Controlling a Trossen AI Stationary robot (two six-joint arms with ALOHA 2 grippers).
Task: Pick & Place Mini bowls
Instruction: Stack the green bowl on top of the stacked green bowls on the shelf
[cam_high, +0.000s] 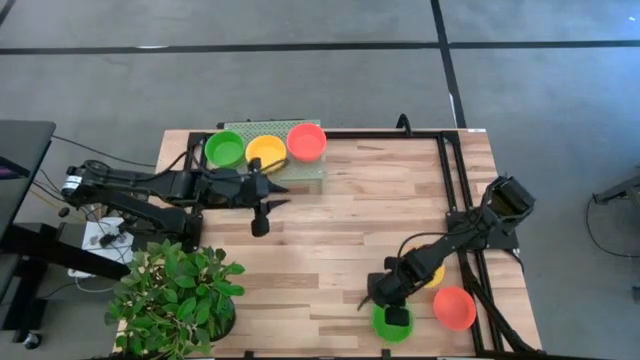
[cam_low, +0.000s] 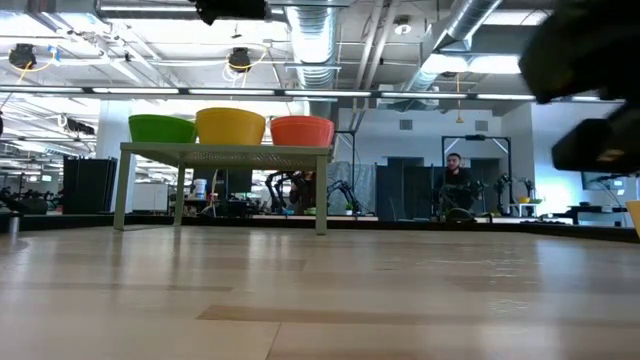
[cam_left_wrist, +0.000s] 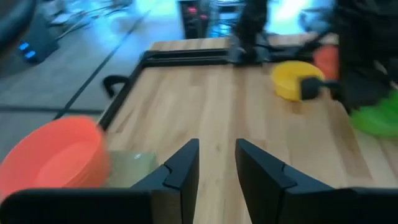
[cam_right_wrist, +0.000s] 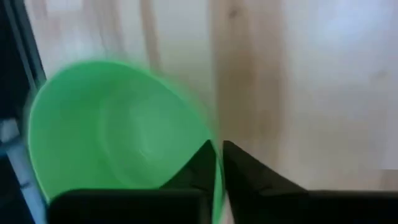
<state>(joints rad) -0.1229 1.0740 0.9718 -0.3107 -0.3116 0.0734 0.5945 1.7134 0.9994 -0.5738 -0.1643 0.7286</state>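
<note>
Three mini bowls, green (cam_high: 224, 149), yellow (cam_high: 265, 151) and red-orange (cam_high: 306, 141), sit in a row on the pale green mesh rack (cam_high: 306, 173) at the table's far edge. Near the right near corner are a green bowl (cam_high: 391, 322), a yellow bowl (cam_high: 434, 276) partly under the right arm, and a red-orange bowl (cam_high: 454, 308). My right gripper (cam_right_wrist: 219, 168) is shut on that green bowl (cam_right_wrist: 118, 124). My left gripper (cam_high: 260, 226) hovers just near of the rack, open by a narrow gap (cam_left_wrist: 216, 163), touching nothing. My right gripper pinches the green bowl's rim (cam_right_wrist: 217, 186) between its two fingers, one finger inside the bowl and one outside. It comes slanting down from the table's right. Whether the bowl rests on the table or is lifted, I cannot tell.
A potted plant (cam_high: 175, 295) stands at the left near corner. Black frame rails (cam_high: 450, 170) run along the far and right edges of the table. The wooden middle of the table (cam_high: 340, 230) lies between the two arms. A person (cam_low: 455, 175) sits far back in the room.
</note>
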